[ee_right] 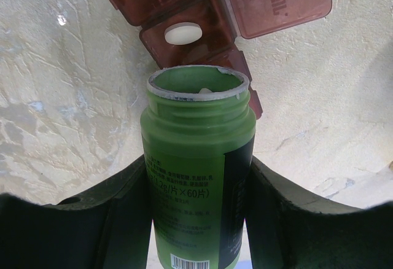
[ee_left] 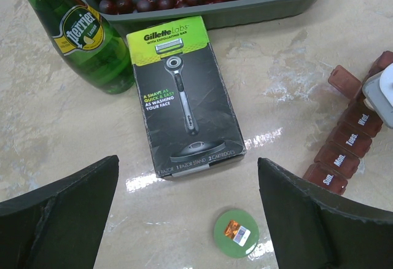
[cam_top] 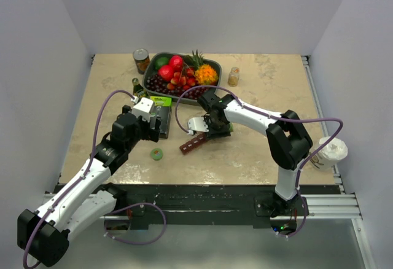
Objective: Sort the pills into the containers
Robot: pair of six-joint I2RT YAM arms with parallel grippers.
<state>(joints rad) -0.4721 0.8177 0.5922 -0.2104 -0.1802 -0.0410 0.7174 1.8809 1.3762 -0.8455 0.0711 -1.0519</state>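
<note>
Dark red-maroon plastic pill-organiser strip [cam_top: 195,143]: lies slanted at the middle of the table [cam_top: 270,97], just right of the black-and-green razor box [cam_top: 161,116]. The Sun. to Wed. lids look shut and one further lid is flipped back.
Right fingers [ee_right: 92,220]: clenched around the bottle.
Left fingers [ee_left: 61,214]: spread and grasping nothing, near the round green cap [ee_left: 236,233].
Green plastic pill bottle [ee_right: 196,158]: uncapped, with its mouth just beside the open compartment [ee_right: 187,32]. You appear to be mid-dosing.
Open compartment: your next tilt likely needs to be small and steady, with the mouth centred over a cell.
White round pill [ee_right: 183,34]: lies inside that compartment.
</note>
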